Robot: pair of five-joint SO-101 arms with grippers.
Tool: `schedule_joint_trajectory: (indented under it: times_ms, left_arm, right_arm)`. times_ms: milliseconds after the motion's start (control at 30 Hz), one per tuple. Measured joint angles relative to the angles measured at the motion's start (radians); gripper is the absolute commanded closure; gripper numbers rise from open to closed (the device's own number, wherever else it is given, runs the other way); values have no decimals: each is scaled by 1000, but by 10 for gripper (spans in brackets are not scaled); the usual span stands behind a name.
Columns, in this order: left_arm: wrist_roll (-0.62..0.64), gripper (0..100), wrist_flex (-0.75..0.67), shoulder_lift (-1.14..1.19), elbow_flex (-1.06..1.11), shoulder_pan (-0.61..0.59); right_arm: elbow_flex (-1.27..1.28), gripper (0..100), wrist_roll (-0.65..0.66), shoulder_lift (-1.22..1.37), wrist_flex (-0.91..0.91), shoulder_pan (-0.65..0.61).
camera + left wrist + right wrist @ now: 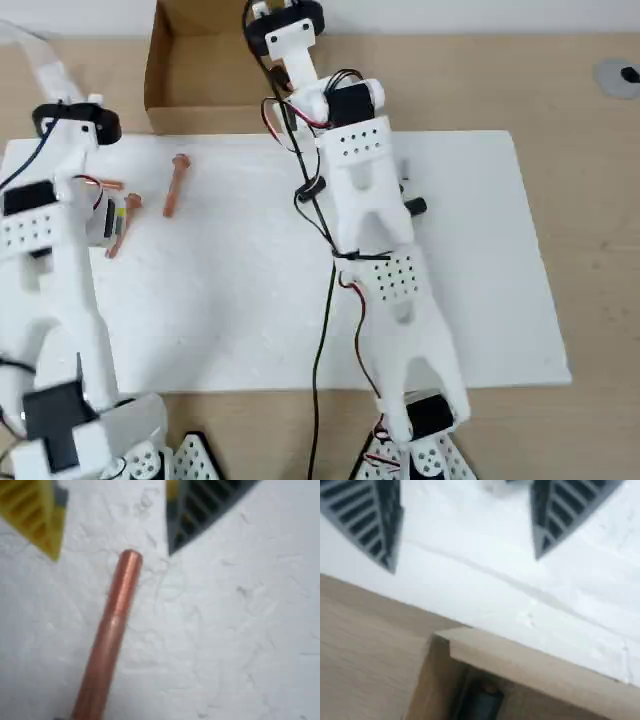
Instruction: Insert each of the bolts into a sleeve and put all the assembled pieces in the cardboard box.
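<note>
Your right gripper hangs with jaws spread wide beside the brown cardboard box at the top of the high view, left of centre. A dark piece lies inside, too blurred to identify. Your left gripper, also spread, straddles the tip of a copper-coloured bolt on the white foam sheet, at the left.

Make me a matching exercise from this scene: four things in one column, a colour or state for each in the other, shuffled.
Things:
1. box
2. bolt
3. mat
4. right tool

Descriptions:
a. white
b. open, near the box
c. copper
d. brown

Pairs: 1-d, 2-c, 3-a, 4-b.
</note>
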Motion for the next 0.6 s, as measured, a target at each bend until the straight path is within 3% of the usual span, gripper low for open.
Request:
schedule_joint_trajectory:
  times_ms: [267,600]
  left_arm:
    - [-8,847,17,60,-26,28]
    - [-6,847,-58,216,-26,37]
  right_arm:
    - [0,789,0,-8,6,0]
    - [0,789,0,-8,6,0]
